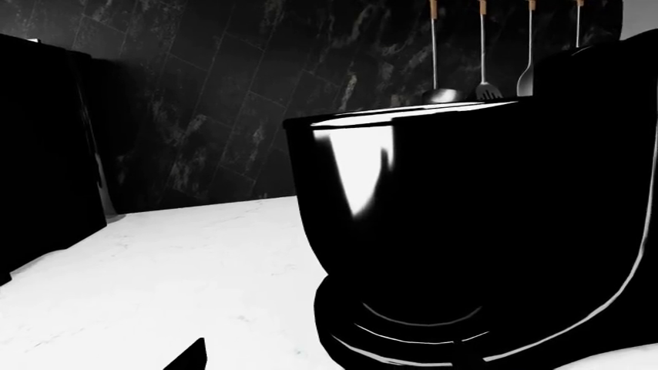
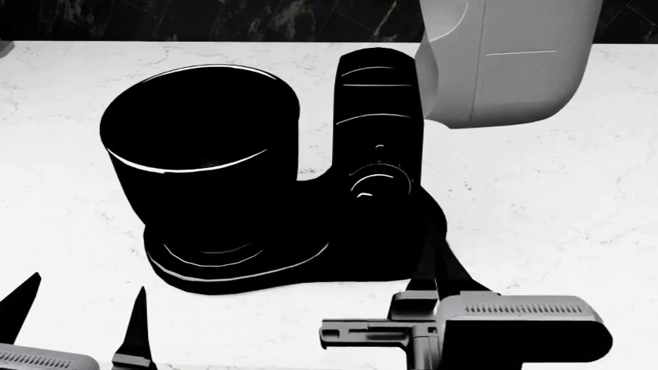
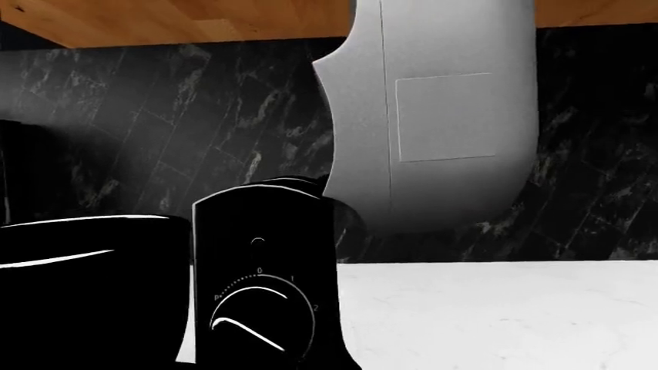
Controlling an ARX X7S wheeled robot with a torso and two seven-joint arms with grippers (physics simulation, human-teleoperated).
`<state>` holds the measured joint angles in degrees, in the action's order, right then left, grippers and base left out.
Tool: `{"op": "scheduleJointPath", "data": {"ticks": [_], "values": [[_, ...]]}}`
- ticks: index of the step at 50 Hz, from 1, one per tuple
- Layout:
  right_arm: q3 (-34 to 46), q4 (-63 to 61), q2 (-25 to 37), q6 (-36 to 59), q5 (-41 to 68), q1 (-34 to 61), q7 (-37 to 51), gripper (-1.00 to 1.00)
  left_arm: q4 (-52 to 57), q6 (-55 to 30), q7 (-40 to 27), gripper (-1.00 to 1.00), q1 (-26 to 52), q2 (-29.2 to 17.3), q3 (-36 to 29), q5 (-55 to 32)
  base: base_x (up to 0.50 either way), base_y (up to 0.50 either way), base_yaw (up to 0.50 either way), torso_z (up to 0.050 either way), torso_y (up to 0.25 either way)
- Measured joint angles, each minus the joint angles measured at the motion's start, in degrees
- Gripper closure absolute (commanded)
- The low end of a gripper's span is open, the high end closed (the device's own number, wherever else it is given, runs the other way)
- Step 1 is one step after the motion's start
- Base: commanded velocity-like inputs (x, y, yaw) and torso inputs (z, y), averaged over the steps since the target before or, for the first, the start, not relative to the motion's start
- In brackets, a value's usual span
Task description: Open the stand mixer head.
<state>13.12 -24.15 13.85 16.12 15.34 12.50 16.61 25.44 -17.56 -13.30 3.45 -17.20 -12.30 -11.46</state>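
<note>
The stand mixer head [image 2: 509,62] is matte silver-grey and stands tilted up and back, clear of the black bowl [image 2: 200,154]. It also shows in the right wrist view [image 3: 442,116], raised above the black column with its round dial [image 3: 262,316]. The dial [image 2: 378,185] faces me. My left gripper [image 2: 80,297] is open and empty in front of the bowl; one fingertip [image 1: 196,356] shows near the bowl [image 1: 411,208]. My right gripper [image 2: 437,235] has its fingers close together, holding nothing, by the mixer's base below the dial.
The mixer stands on a white marble counter [image 2: 555,208] against a dark marble backsplash [image 3: 123,116]. Utensils [image 1: 483,54] hang behind it. A tall black appliance [image 1: 41,154] stands beside the bowl. A wooden cabinet [image 3: 185,19] hangs overhead.
</note>
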Motion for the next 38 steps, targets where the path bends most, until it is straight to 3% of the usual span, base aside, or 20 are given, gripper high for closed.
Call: {"op": "scheduleJointPath", "data": {"ticks": [13,38], "values": [[-1.4,-2.9,1.8,-4.5,0.5,-6.0,0.9,1.0,-0.7,0.3,-0.2,-1.0,0.2,-0.1,-0.5,0.0,0.0,0.0,0.0,0.0,0.0],[-0.8,-2.2,2.8,-6.6,0.5,-7.5,1.0,1.0,-1.3,0.7,-0.4,-1.0,0.3,-0.5,-1.4,-0.4,0.0,0.0,0.0,0.0,0.0]]}}
